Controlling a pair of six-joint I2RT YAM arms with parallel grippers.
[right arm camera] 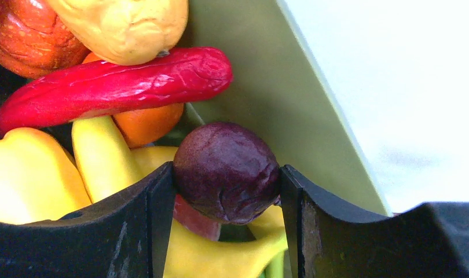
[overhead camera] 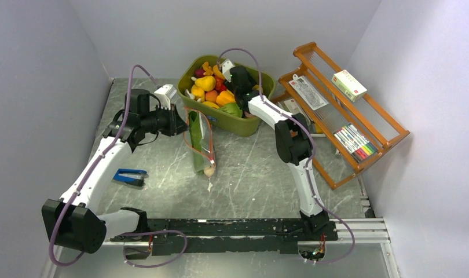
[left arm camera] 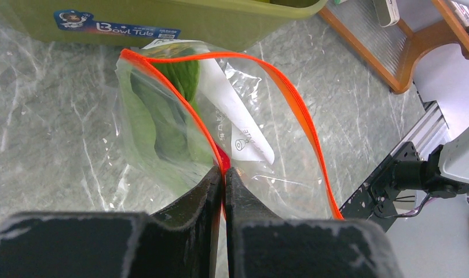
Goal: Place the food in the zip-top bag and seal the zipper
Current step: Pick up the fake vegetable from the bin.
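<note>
Dark purple toy bulb point(right arm camera: 226, 172) sits pinched in our right hand point(right arm camera: 226, 191); we should move it aside within the green tub, not into the clear zip-top bag point(left arm camera: 220, 121), whose orange rim our left hand point(left arm camera: 223, 174) pinches.

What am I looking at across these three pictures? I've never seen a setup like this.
Two robot arms stand bolted to a marble-patterned table. One picture looks down from above; the other two come from cameras on each wrist. The left gripper has its fingers pinched shut on the orange zipper edge of a clear zip-top bag, which already holds green leaves. The right gripper reaches into a green tub of toy food, its fingers around a dark purple bulb. A wooden rack stands at the right.
</note>
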